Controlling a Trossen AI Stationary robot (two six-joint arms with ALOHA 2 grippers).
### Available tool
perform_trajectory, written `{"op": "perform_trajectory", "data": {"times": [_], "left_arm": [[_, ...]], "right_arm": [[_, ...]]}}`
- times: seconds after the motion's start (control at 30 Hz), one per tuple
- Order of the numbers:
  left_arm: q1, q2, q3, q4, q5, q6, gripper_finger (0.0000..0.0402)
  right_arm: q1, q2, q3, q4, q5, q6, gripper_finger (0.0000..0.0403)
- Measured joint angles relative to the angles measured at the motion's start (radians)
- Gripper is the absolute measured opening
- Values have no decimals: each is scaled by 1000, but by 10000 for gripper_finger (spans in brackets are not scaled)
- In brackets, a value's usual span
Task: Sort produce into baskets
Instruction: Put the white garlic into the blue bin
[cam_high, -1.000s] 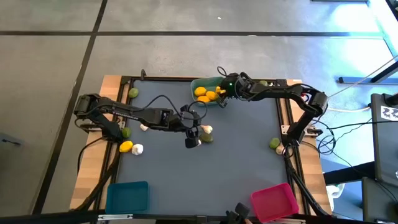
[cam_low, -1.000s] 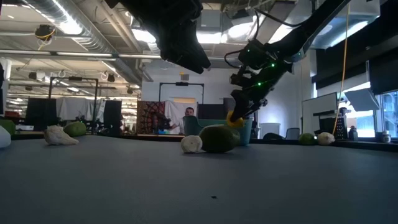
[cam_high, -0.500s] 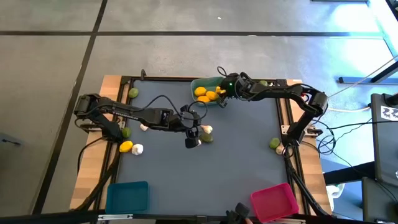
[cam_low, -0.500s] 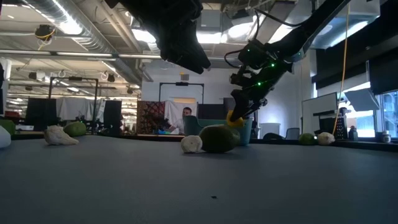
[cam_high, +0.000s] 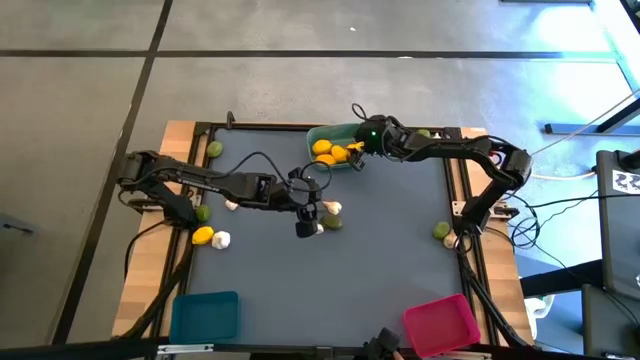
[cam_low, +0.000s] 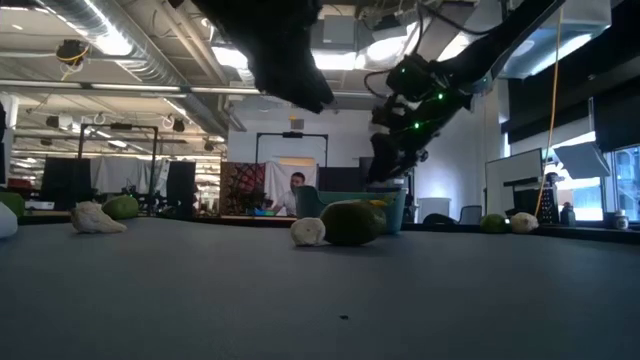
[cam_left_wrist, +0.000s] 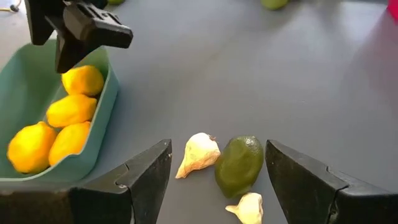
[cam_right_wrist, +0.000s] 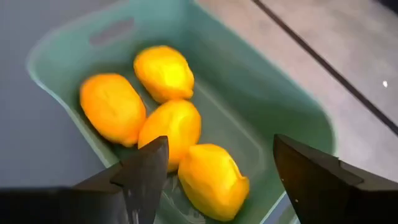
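- Since a second ago we note the right gripper (cam_right_wrist: 214, 186) has spread its jaws above the teal basket (cam_high: 322, 135), releasing a lemon (cam_right_wrist: 212, 179); four lemons lie inside
- Left gripper (cam_left_wrist: 217, 180), jaws apart, hovers over a lime (cam_left_wrist: 239, 163) near that basket, likely next

Open mat all round the lime (cam_high: 332, 222) and two garlic bulbs (cam_high: 331, 209), teal basket (cam_high: 340, 133) well apart.
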Motion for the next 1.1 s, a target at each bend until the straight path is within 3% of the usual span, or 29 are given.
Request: {"op": "perform_trajectory", "data": {"times": [0.47, 0.67, 0.87, 1.1], "left_arm": [[22, -144, 1, -427, -3, -216, 255], [23, -145, 1, -603, -4, -315, 255], [29, -145, 1, -731, -3, -448, 255], [62, -145, 1, -875, -11, -606, 255]], "right_arm": [[253, -155, 0, -37, -146, -12, 287], [412, -143, -8, -155, -145, -48, 287], [546, -139, -59, -152, -116, -48, 287], [624, -139, -94, -148, -64, 10, 287]]}}
